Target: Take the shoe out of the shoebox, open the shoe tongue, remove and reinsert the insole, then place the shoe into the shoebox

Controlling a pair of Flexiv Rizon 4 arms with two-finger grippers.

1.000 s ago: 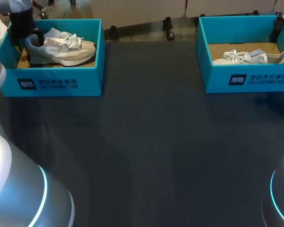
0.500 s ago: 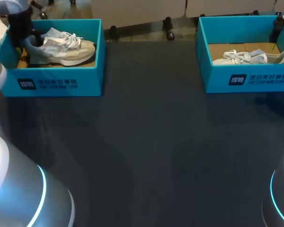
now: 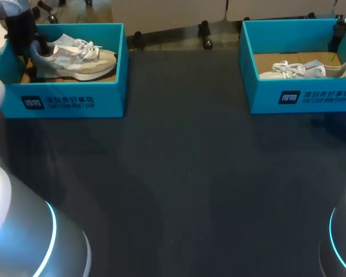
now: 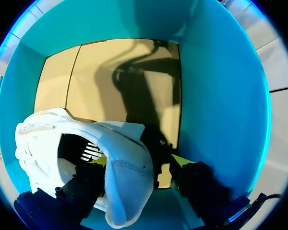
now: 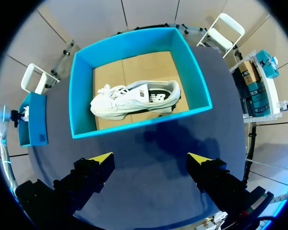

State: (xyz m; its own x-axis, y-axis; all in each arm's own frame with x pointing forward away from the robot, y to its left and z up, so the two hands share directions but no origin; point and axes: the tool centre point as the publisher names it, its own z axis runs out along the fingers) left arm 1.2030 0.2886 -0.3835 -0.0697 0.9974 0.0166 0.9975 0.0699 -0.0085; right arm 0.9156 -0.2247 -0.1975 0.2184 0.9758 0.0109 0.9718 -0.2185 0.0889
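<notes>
A white and beige sneaker point(image 3: 75, 57) lies in the left teal shoebox point(image 3: 63, 101), toe pointing right. My left gripper point(image 3: 32, 49) is down in that box at the shoe's heel. In the left wrist view, the heel point(image 4: 127, 167) stands between the fingers of the left gripper point(image 4: 139, 161): one fingertip point(image 4: 98, 160) is inside the shoe, the other point(image 4: 180, 160) outside with a dark gap to the heel, so it is open. A second white sneaker point(image 5: 134, 100) lies in the right shoebox point(image 5: 134, 129). My right gripper point(image 5: 151, 160) hangs open and empty above the table in front of it.
The right shoebox point(image 3: 303, 97) with its sneaker point(image 3: 305, 70) sits at the table's back right. The dark tabletop point(image 3: 179, 173) stretches between and in front of the two boxes. The teal wall point(image 4: 221, 96) of the left box is close beside the outer left finger.
My left gripper's fingers have narrowed around the shoe's heel, and the gripper has shifted slightly left in the box. The shoe and the right arm have stayed put.
</notes>
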